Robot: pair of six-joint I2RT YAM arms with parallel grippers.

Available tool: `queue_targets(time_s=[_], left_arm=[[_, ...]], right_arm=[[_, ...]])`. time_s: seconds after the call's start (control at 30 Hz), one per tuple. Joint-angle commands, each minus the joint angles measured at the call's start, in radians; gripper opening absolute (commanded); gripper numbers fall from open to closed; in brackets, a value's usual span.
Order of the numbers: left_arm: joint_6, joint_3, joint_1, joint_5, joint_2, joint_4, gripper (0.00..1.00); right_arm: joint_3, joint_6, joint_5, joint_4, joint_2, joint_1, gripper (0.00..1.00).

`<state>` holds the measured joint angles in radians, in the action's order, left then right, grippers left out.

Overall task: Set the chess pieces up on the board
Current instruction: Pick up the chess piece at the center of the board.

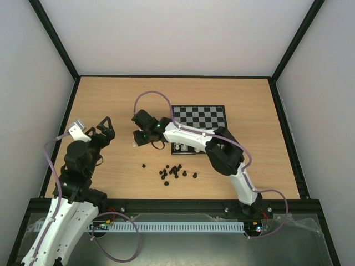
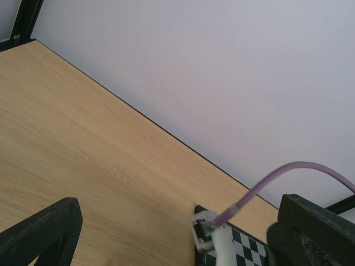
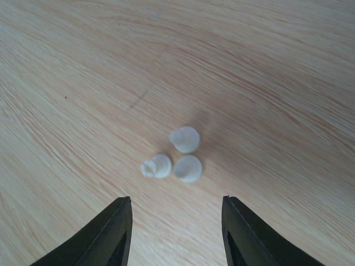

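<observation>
Three small white chess pieces lie close together on the bare wood, just ahead of my right gripper. Its dark fingers stand apart on either side below them, open and touching none of them. From above, that gripper hovers left of the board, a black-and-grey checkered square. A few white pieces stand at the board's near edge, partly hidden by the right arm. My left gripper is raised over the left side of the table, open and empty; its fingers frame the board's corner.
Several tiny black pieces lie scattered on the table in front of the board, one apart at the left. The right arm's purple cable loops over the table. Dark frame rails border the tabletop.
</observation>
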<state>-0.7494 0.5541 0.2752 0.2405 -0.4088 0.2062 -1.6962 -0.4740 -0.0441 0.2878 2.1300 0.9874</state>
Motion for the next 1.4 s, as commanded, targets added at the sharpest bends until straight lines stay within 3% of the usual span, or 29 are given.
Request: queue_targets(time_s=[0.0,0.23,0.57,1.37], left_arm=[[-0.003,0.013,-0.005,0.012,0.000,0.015,0.99],[-0.001,0.016,-0.005,0.003,-0.004,0.015,0.99],[0.001,0.015,-0.005,-0.002,-0.006,0.012,1.00],[0.004,0.012,-0.005,-0.003,-0.015,0.006,1.00]], right_arm=[[-0.125,0.019,-0.016,0.100,0.086,0.023,0.43],[-0.246,0.021,-0.087,0.184,0.173,0.042,0.33],[-0.270,0.018,-0.119,0.211,0.213,0.045,0.26],[-0.335,0.026,-0.127,0.240,0.269,0.045,0.17]])
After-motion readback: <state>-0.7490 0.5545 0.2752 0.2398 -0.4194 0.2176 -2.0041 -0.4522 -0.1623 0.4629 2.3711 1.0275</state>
